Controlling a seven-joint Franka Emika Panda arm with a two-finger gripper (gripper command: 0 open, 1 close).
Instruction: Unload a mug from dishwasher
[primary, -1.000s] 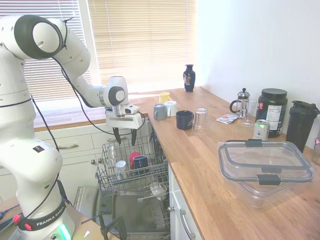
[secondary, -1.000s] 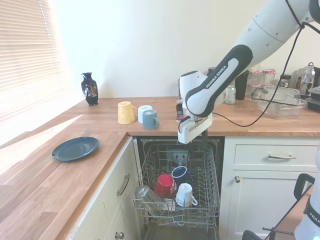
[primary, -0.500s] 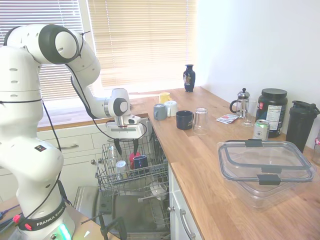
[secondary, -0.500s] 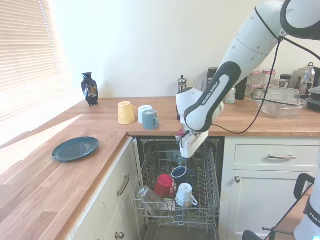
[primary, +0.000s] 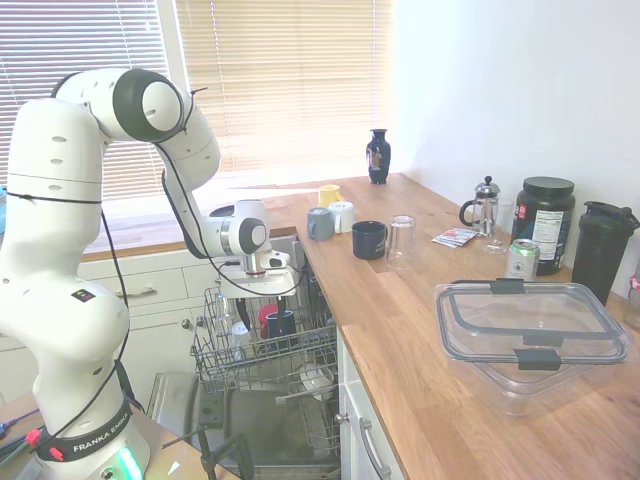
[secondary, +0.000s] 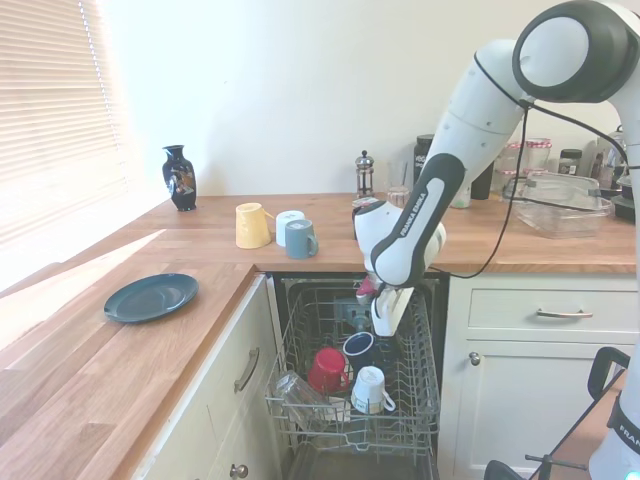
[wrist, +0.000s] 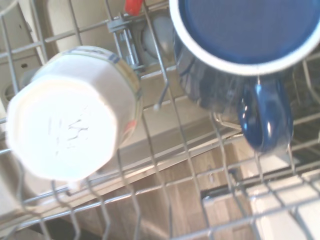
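Navy mug's (wrist: 240, 55) handle shows only at the wrist; end effector (secondary: 385, 322) opening unclear.

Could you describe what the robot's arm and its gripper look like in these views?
The arm is glossy white with rounded segments and dark grey joint caps. Black "FRANKA EMIKA" lettering runs along its forearm, and a thin black cable trails loosely beside the links. The gripper has a white housing; its fingers are hard to make out here.

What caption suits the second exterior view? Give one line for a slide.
Franka gripper lowered into the dishwasher rack, just above the dark mug beside a red cup.
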